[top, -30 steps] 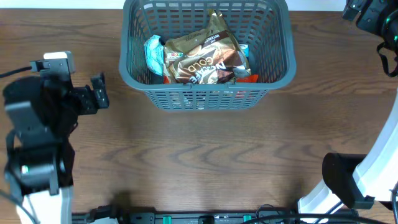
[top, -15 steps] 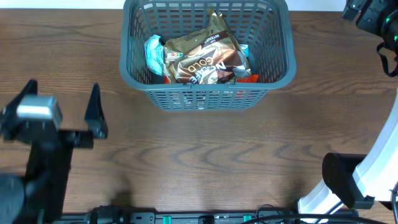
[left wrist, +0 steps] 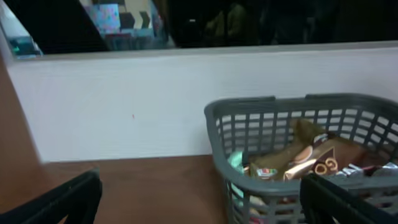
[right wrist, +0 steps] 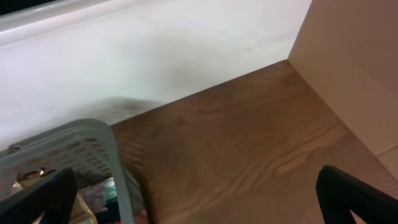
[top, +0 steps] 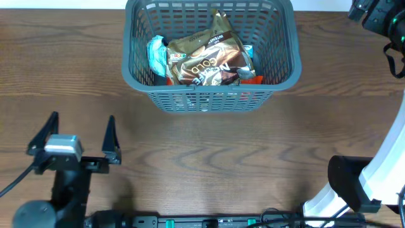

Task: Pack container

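The container [top: 209, 98] stands upright at the far middle of the wooden table [top: 253, 158], its slotted walls around a heap of packets. A brown and gold coffee bag [top: 209, 58] lies on top, a pale blue packet [top: 155, 54] is wedged by the left wall, and an orange packet [top: 253, 79] shows its edge at the right. The left gripper [top: 81, 126] hovers over the near left of the table, well apart from the container, jaws spread wide and holding nothing. The right gripper [right wrist: 196, 199] hangs near the far right corner, off to the container's right, jaws likewise released and empty.
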`<action>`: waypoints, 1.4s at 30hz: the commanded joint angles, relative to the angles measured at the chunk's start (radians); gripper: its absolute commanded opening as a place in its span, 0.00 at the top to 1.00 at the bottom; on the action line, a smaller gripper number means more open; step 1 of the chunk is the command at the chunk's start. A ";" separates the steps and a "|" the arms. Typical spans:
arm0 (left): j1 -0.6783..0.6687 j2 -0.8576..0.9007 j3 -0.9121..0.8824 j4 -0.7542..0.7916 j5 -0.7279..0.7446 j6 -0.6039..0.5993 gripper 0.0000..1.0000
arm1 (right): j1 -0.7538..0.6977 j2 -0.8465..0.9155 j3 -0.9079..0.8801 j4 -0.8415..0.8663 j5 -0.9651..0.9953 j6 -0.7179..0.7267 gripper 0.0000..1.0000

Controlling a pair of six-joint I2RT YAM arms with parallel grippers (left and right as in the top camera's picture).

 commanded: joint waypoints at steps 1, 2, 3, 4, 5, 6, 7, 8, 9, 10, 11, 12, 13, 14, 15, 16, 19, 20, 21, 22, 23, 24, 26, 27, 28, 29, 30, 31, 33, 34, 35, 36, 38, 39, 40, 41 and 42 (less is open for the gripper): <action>-0.003 -0.040 -0.089 0.043 -0.001 -0.055 0.01 | -0.005 -0.007 0.012 -0.001 0.002 0.010 0.01; -0.003 -0.050 -0.126 0.067 -0.001 -0.058 0.01 | -0.005 -0.007 0.012 -0.001 0.002 0.010 0.01; -0.003 -0.053 -0.143 0.080 -0.001 -0.058 0.01 | -0.005 -0.007 0.012 -0.001 0.002 0.010 0.01; -0.003 -0.061 -0.174 0.104 -0.001 -0.058 0.01 | -0.005 -0.007 0.012 -0.001 0.002 0.010 0.01; -0.003 -0.066 -0.200 0.122 0.001 -0.058 0.01 | -0.005 -0.007 0.012 -0.001 0.002 0.010 0.01; -0.003 -0.072 -0.226 0.137 0.005 -0.058 0.01 | -0.005 -0.007 0.012 -0.001 0.002 0.010 0.01; -0.003 -0.079 -0.253 0.152 0.006 -0.058 0.02 | -0.005 -0.007 0.012 -0.001 0.002 0.010 0.01; -0.003 -0.084 -0.275 0.164 0.009 -0.058 0.01 | -0.005 -0.007 0.012 -0.001 0.002 0.010 0.01; -0.003 -0.091 -0.301 0.179 0.018 -0.057 0.01 | -0.005 -0.007 0.012 -0.001 0.002 0.010 0.01; -0.003 -0.097 -0.324 0.193 0.022 -0.057 0.01 | -0.005 -0.007 0.012 -0.001 0.002 0.010 0.01; -0.003 -0.103 -0.345 0.206 0.024 -0.057 0.01 | -0.005 -0.007 0.012 -0.001 0.002 0.010 0.01; -0.003 -0.111 -0.368 0.221 0.027 -0.058 0.01 | -0.005 -0.007 0.012 -0.001 0.002 0.010 0.01; -0.003 -0.118 -0.387 0.235 0.033 -0.057 0.01 | -0.005 -0.007 0.012 -0.001 0.002 0.010 0.01; -0.003 -0.125 -0.402 0.245 0.033 -0.057 0.01 | -0.005 -0.007 0.012 -0.001 0.002 0.010 0.01; -0.003 -0.134 -0.420 0.254 0.033 -0.057 0.01 | -0.005 -0.007 0.012 -0.001 0.002 0.010 0.01; -0.003 -0.142 -0.435 0.261 0.033 -0.058 0.01 | -0.005 -0.007 0.012 -0.001 0.002 0.010 0.01; -0.003 -0.163 -0.485 0.291 0.034 -0.058 0.02 | -0.005 -0.007 0.012 -0.001 0.002 0.010 0.01; -0.003 -0.168 -0.499 0.298 0.035 -0.058 0.01 | -0.005 -0.007 0.012 -0.001 0.002 0.010 0.01; -0.003 -0.172 -0.512 0.301 0.038 -0.058 0.01 | -0.005 -0.007 0.012 -0.001 0.002 0.010 0.01; -0.003 -0.176 -0.525 0.303 0.040 -0.058 0.01 | -0.005 -0.007 0.012 -0.001 0.002 0.010 0.01; -0.004 -0.182 -0.538 0.304 0.041 -0.058 0.02 | -0.005 -0.007 0.012 -0.001 0.002 0.010 0.01; -0.004 -0.187 -0.547 0.306 0.044 -0.058 0.01 | -0.005 -0.007 0.012 -0.001 0.002 0.010 0.01; -0.004 -0.201 -0.565 0.306 0.044 -0.058 0.01 | -0.005 -0.007 0.012 -0.001 0.002 0.010 0.01; -0.004 -0.210 -0.574 0.306 0.044 -0.058 0.01 | -0.005 -0.007 0.012 -0.001 0.002 0.010 0.01; -0.004 -0.217 -0.582 0.306 0.044 -0.058 0.01 | -0.005 -0.007 0.012 -0.001 0.002 0.010 0.01; -0.004 -0.225 -0.590 0.306 0.044 -0.058 0.01 | -0.005 -0.007 0.012 -0.001 0.002 0.010 0.01; -0.004 -0.232 -0.597 0.306 0.044 -0.058 0.01 | -0.005 -0.007 0.012 -0.001 0.002 0.010 0.01; -0.004 -0.238 -0.604 0.307 0.044 -0.058 0.01 | -0.005 -0.007 0.012 -0.001 0.002 0.010 0.01; -0.004 -0.246 -0.620 0.318 0.044 -0.058 0.01 | -0.005 -0.007 0.012 -0.001 0.002 0.010 0.01; -0.004 -0.246 -0.625 0.325 0.044 -0.058 0.01 | -0.005 -0.007 0.012 -0.001 0.002 0.010 0.01; -0.004 -0.246 -0.629 0.330 0.044 -0.058 0.01 | -0.005 -0.007 0.012 -0.001 0.002 0.010 0.01; -0.004 -0.246 -0.632 0.332 0.044 -0.058 0.01 | -0.005 -0.007 0.012 -0.001 0.002 0.010 0.01; -0.004 -0.246 -0.636 0.332 0.044 -0.058 0.01 | -0.005 -0.007 0.012 -0.001 0.002 0.010 0.01; -0.004 -0.246 -0.637 0.332 0.044 -0.058 0.02 | -0.005 -0.007 0.012 -0.001 0.002 0.010 0.01; -0.004 -0.246 -0.637 0.332 0.043 -0.057 0.01 | -0.005 -0.007 0.012 -0.001 0.002 0.010 0.01; -0.004 -0.246 -0.638 0.332 0.044 -0.057 0.01 | -0.005 -0.007 0.012 -0.001 0.002 0.010 0.01; -0.004 -0.246 -0.640 0.332 0.044 -0.057 0.01 | -0.005 -0.007 0.012 -0.001 0.002 0.010 0.01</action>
